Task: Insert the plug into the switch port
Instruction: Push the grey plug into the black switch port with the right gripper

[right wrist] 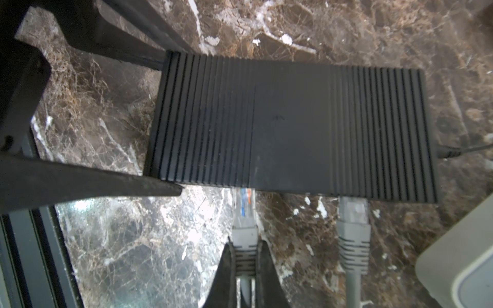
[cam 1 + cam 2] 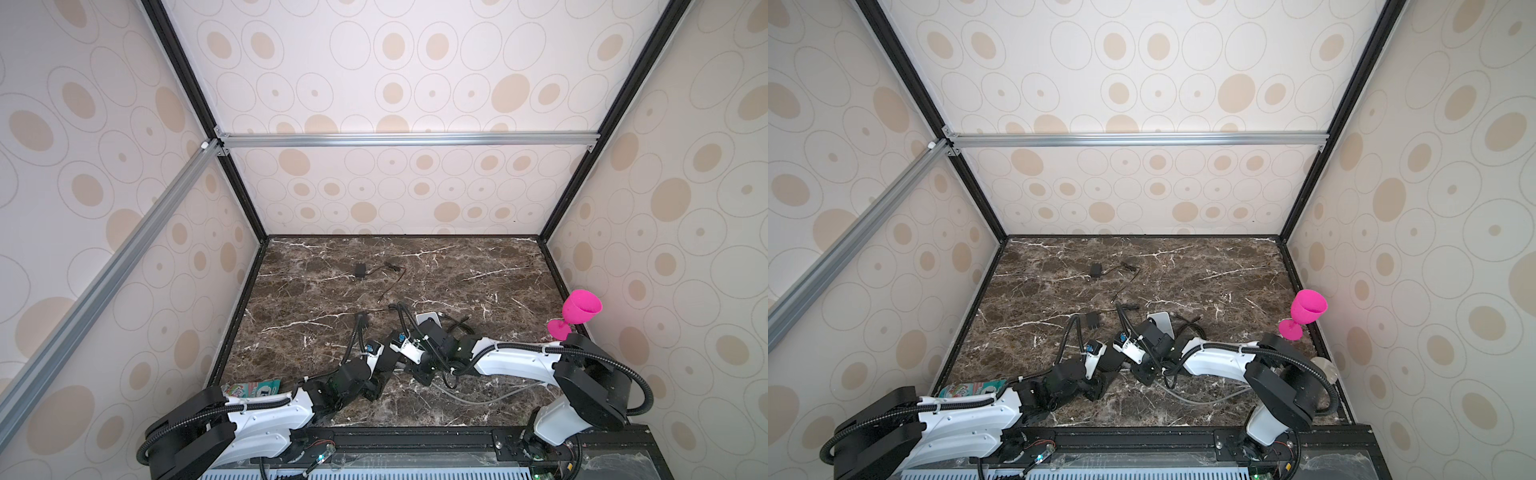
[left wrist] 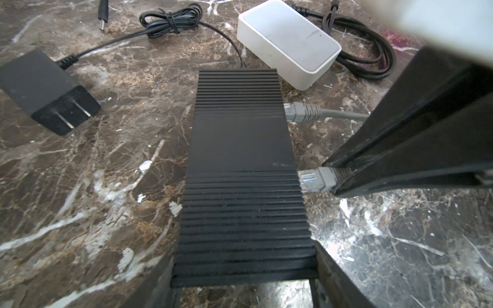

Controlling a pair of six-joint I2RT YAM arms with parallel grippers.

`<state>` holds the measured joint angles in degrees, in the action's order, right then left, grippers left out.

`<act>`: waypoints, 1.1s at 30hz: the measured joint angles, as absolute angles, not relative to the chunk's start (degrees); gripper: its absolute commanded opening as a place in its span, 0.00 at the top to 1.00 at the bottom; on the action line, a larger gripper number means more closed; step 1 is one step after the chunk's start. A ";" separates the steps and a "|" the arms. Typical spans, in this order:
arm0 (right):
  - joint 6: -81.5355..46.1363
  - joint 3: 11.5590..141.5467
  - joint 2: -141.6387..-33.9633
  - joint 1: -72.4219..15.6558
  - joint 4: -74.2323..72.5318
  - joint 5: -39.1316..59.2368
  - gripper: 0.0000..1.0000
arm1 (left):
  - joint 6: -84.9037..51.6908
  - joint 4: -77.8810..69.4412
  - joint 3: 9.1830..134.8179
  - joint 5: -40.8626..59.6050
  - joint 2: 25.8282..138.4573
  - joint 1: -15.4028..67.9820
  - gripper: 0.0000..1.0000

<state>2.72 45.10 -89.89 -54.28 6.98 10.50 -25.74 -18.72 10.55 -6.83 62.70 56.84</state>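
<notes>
- The left gripper (image 3: 244,262) is clasping the black ribbed switch (image 3: 240,160) across one short end. Its fingers are standing fairly wide and pressing on the two long sides.
- The right gripper (image 1: 245,244) is pinching the grey boot of the plug (image 1: 243,213), with its jaws nearly together.
- The plug's clear tip is meeting the port side of the switch; I cannot tell how deep it is sitting.
- A second grey plug (image 1: 352,216) is already sitting in a port further along the same side.
- The switch is lying flat on the marble table (image 3: 93,186), low in the middle of both top views, mostly hidden under the two wrists.
- A white box (image 2: 428,320) is lying just above the wrists there, and a pink goblet (image 2: 581,309) is showing at the table's right edge.
</notes>
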 measured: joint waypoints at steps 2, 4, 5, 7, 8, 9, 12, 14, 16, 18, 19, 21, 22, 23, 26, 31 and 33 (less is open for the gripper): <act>2.37 45.34 -89.89 -54.37 7.46 10.17 1.00 | -25.74 -18.94 10.55 -6.37 62.92 56.77 1.00; 1.67 45.69 -89.89 -54.43 7.92 9.82 1.00 | -25.71 -19.62 10.55 -6.02 63.44 56.62 1.00; 1.28 45.76 -89.89 -54.46 8.08 9.80 1.00 | -25.71 -19.94 10.55 -5.87 63.81 56.60 1.00; 0.82 45.87 -89.89 -54.63 8.36 9.65 1.00 | -25.71 -20.60 10.63 -5.45 64.69 56.60 1.00; 0.60 46.06 -89.89 -54.87 8.56 9.37 1.00 | -25.69 -20.93 10.72 -5.21 65.19 56.60 1.00; 0.43 46.26 -89.89 -55.07 8.78 9.04 1.00 | -25.69 -21.10 10.76 -5.08 65.63 56.60 1.00; 0.27 46.81 -90.06 -55.35 9.82 8.29 1.00 | -25.69 -22.02 10.79 -4.75 66.67 56.60 1.00; 0.27 47.37 -90.30 -55.44 10.72 8.03 1.00 | -25.69 -22.26 10.79 -4.47 66.96 56.58 1.00; 0.43 48.29 -90.80 -55.53 11.75 7.90 1.00 | -25.67 -22.24 10.79 -4.38 66.96 56.55 1.00; 0.60 49.06 -91.33 -55.55 12.51 7.90 1.00 | -25.67 -22.20 10.79 -4.38 66.89 56.49 1.00; 0.80 49.34 -91.66 -55.55 12.64 7.90 1.00 | -25.65 -22.17 10.79 -4.34 66.76 56.38 1.00; 1.39 49.67 -92.05 -55.55 12.67 7.92 1.00 | -25.58 -22.00 10.76 -4.05 66.54 56.16 1.00; 1.80 49.71 -92.16 -55.55 12.64 7.92 1.00 | -25.56 -21.98 10.76 -3.75 66.52 56.01 1.00; 2.24 49.71 -92.27 -55.55 12.64 7.94 1.00 | -25.56 -21.91 10.74 -3.42 66.52 55.88 1.00; 3.77 49.71 -92.40 -55.55 12.62 8.05 1.00 | -25.58 -21.74 10.72 -2.59 66.50 55.61 1.00; 6.63 49.71 -92.03 -55.57 12.80 8.56 1.00 | -25.67 -21.71 9.98 -1.63 65.14 55.42 1.00; 7.90 49.71 -91.55 -55.64 12.88 8.80 1.00 | -25.74 -21.54 9.43 -1.26 63.64 55.31 1.00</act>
